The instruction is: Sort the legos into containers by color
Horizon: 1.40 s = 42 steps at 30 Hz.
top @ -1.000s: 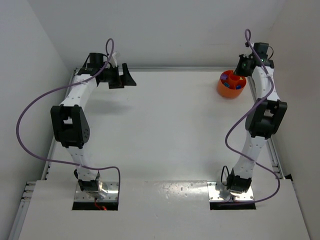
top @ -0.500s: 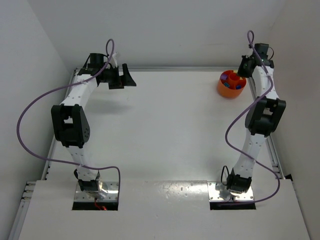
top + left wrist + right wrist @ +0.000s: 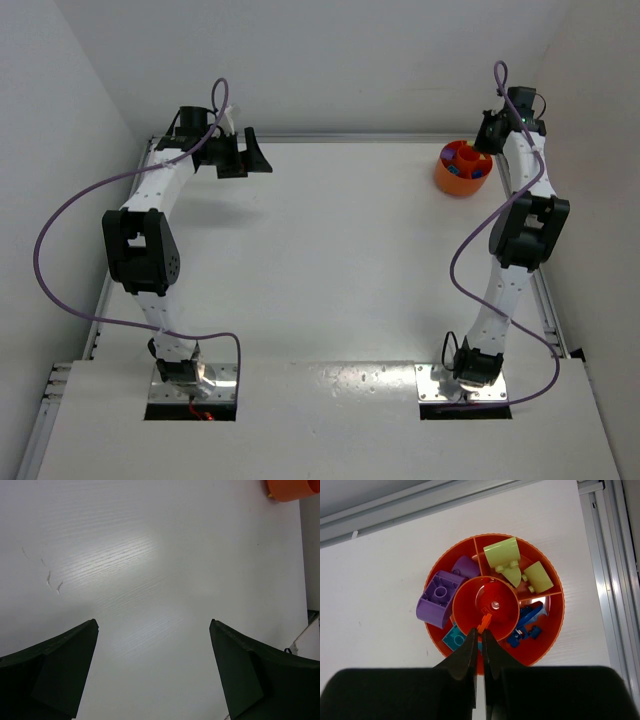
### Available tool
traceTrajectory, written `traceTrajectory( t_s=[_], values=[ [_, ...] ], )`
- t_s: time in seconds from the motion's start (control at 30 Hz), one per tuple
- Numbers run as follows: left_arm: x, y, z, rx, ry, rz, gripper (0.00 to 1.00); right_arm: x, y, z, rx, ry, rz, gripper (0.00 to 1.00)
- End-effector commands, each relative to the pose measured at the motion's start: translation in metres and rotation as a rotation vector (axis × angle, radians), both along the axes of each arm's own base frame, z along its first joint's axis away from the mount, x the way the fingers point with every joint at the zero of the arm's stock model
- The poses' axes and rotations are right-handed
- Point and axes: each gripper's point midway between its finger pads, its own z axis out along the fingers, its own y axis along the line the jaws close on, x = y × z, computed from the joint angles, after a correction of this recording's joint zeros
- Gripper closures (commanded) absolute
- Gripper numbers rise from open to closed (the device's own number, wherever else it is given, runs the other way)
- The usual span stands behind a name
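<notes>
From above, the orange container point(image 3: 455, 184) is only a small bowl at the far right corner of the table point(image 3: 330, 250), with specks of colour inside and the right arm's wrist over it.

The right wrist view shows more: a round centre cup point(image 3: 495, 597) ringed by divided compartments. They hold purple bricks point(image 3: 438, 599) at left, yellow-green bricks point(image 3: 503, 555) at upper right, blue bricks point(image 3: 526, 622) at lower right and a teal brick point(image 3: 454, 638) at lower left.

The right tool point(image 3: 481, 632) is closed to a sliver, holding nothing, above the near rim of the centre cup.

The left tool point(image 3: 153, 625) hangs wide open and holds nothing. Its own view shows bare table and only an edge of the container in the top right corner, well apart.
</notes>
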Motion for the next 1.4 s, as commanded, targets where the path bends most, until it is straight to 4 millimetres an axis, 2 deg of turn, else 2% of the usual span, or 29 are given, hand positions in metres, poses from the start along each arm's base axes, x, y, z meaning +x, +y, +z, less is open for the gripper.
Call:
traceTrajectory(
  t_s=[0.0, 0.27, 0.53, 0.63, 0.67, 0.7, 0.73, 0.77, 0.8, 0.83, 0.87, 0.9, 0.93, 0.97, 1.0, 1.03, 1.07, 1.1, 1.17, 1.2, 1.27, 1.3, 1.33, 1.37],
  values=[
    [0.007, -0.005, 0.019, -0.005, -0.061, -0.017, 0.0, 0.012, -0.006, 0.017, -0.005, -0.058, -0.02, 0.94],
    [0.007, -0.005, 0.019, -0.005, -0.061, -0.017, 0.0, 0.016, -0.002, 0.017, -0.007, -0.067, -0.01, 0.81],
    [0.004, -0.004, 0.015, 0.002, -0.052, -0.01, 0.0, 0.019, 0.005, 0.021, -0.002, -0.077, 0.007, 0.81],
    [0.008, 0.005, 0.017, 0.052, -0.077, 0.019, 0.0, 0.017, 0.017, 0.038, -0.01, -0.106, 0.075, 0.78],
    [0.009, 0.008, 0.021, 0.069, -0.095, 0.027, 0.0, 0.012, 0.02, 0.034, -0.009, -0.093, 0.091, 0.77],
    [0.008, 0.011, 0.026, 0.095, -0.113, 0.023, 0.0, 0.01, 0.03, 0.049, -0.021, -0.125, 0.138, 0.74],
    [0.01, 0.015, 0.024, 0.121, -0.12, 0.034, 0.0, 0.006, 0.033, 0.054, -0.023, -0.132, 0.159, 0.71],
    [0.006, 0.019, 0.023, 0.142, -0.108, 0.041, 0.0, -0.002, 0.037, 0.049, -0.016, -0.115, 0.181, 0.64],
    [0.005, 0.023, 0.02, 0.171, -0.107, 0.044, 0.0, -0.009, 0.042, 0.067, -0.03, -0.145, 0.221, 0.61],
    [0.001, 0.028, 0.019, 0.199, -0.095, 0.054, 0.0, -0.019, 0.047, 0.06, -0.024, -0.124, 0.247, 0.57],
    [-0.001, 0.028, 0.017, 0.207, -0.09, 0.047, 0.0, -0.027, 0.054, 0.064, -0.014, -0.131, 0.282, 0.55],
    [-0.002, 0.042, 0.012, 0.219, -0.074, 0.08, 0.0, -0.031, 0.055, 0.07, -0.048, -0.155, 0.318, 0.54],
    [-0.005, 0.048, 0.013, 0.22, -0.073, 0.092, 0.0, -0.047, 0.057, 0.052, -0.051, -0.117, 0.334, 0.52],
    [-0.006, 0.055, 0.008, 0.226, -0.062, 0.099, 0.0, -0.06, 0.061, 0.078, -0.086, -0.176, 0.355, 0.47],
    [-0.01, 0.061, 0.005, 0.227, -0.052, 0.11, 0.0, -0.069, 0.062, 0.082, -0.107, -0.195, 0.366, 0.43],
    [-0.011, 0.075, 0.006, 0.25, -0.05, 0.152, 0.0, -0.082, 0.064, 0.065, -0.119, -0.182, 0.381, 0.39],
    [-0.012, 0.078, 0.001, 0.266, -0.044, 0.154, 0.0, -0.095, 0.065, 0.078, -0.136, -0.203, 0.372, 0.35],
    [-0.014, 0.087, 0.004, 0.277, -0.047, 0.178, 0.0, -0.102, 0.066, 0.075, -0.133, -0.194, 0.373, 0.35],
    [-0.021, 0.098, -0.009, 0.297, -0.016, 0.198, 0.0, -0.13, 0.062, 0.047, -0.11, -0.106, 0.347, 0.34],
    [-0.022, 0.1, -0.006, 0.313, -0.027, 0.202, 0.0, -0.14, 0.059, 0.041, -0.109, -0.084, 0.332, 0.34],
    [-0.028, 0.102, -0.02, 0.326, 0.006, 0.196, 0.0, -0.151, 0.061, 0.038, -0.124, -0.103, 0.337, 0.33],
    [-0.031, 0.104, -0.021, 0.336, 0.008, 0.204, 0.0, -0.162, 0.064, 0.025, -0.116, -0.084, 0.338, 0.33],
    [-0.035, 0.107, -0.028, 0.336, 0.028, 0.21, 0.0, -0.166, 0.063, 0.029, -0.13, -0.098, 0.33, 0.33],
    [-0.036, 0.107, -0.031, 0.336, 0.037, 0.208, 0.0, -0.169, 0.064, 0.024, -0.125, -0.087, 0.33, 0.33]
  ],
)
